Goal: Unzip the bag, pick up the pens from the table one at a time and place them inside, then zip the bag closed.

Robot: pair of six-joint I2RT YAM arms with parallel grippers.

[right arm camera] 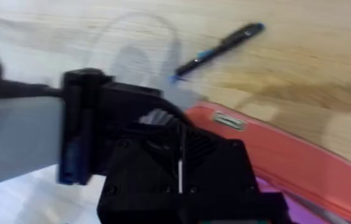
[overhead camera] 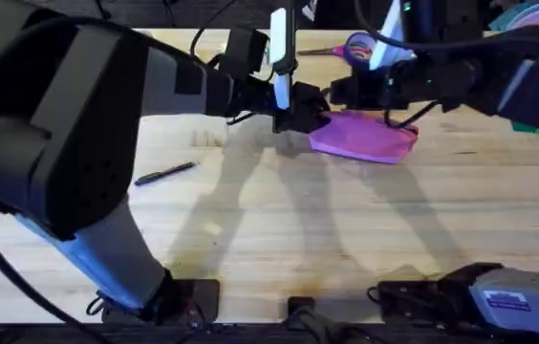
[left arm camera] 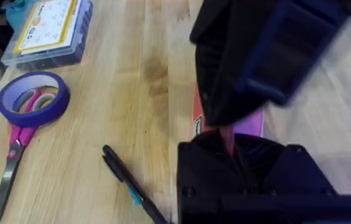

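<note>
Left gripper (overhead camera: 298,113) reaches across the worktop (overhead camera: 279,229) to the 9 o'clock end of the soft pink bag (overhead camera: 365,136) and holds it up. Right gripper (overhead camera: 346,96) meets the bag from 12 o'clock, grip unclear. I count one thin black pen (overhead camera: 166,173) at 9 o'clock.

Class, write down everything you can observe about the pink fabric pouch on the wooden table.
The soft pink fabric pouch is oblong and is held up above the light wooden plank table, toward the far side. Its cloth looks matte and slightly rumpled. The right wrist view shows a salmon-pink edge with a small sewn-on label. The left arm's black pincer is at its left end and the right arm's black pincer is over its top edge. Whether its zipper is open cannot be told.
</note>
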